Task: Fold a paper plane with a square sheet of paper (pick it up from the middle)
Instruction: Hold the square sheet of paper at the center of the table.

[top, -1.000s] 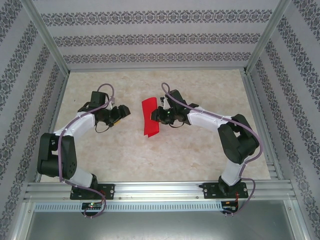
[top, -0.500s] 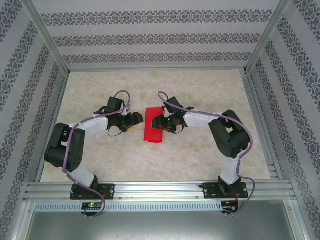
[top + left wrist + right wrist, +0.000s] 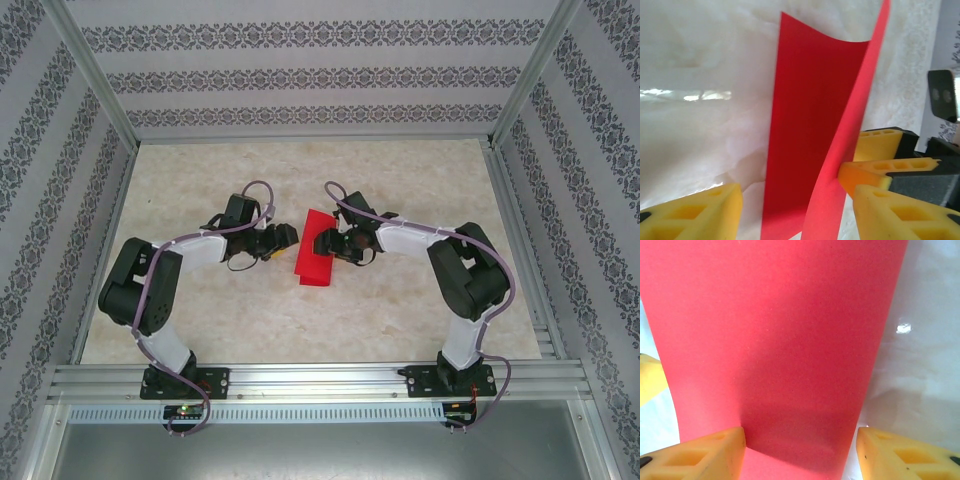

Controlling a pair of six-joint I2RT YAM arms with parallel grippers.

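Top external: folded square sheet of paper (image 3: 313,256) mid-frame, long axis running up-down.
Flanked left by left gripper (image 3: 285,240), right by right gripper (image 3: 324,243), nearer, over its edge; both spread, pinching nothing; raised flap by right fingers.

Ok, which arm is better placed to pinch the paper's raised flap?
Right, probably: the flap stands by the open jaws of the right gripper; the left gripper is still short of the paper.

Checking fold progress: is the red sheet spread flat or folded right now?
Folded, not pressed flat: the square sheet of paper lies as a narrow strip on the table, one flap standing up along a lengthwise crease.
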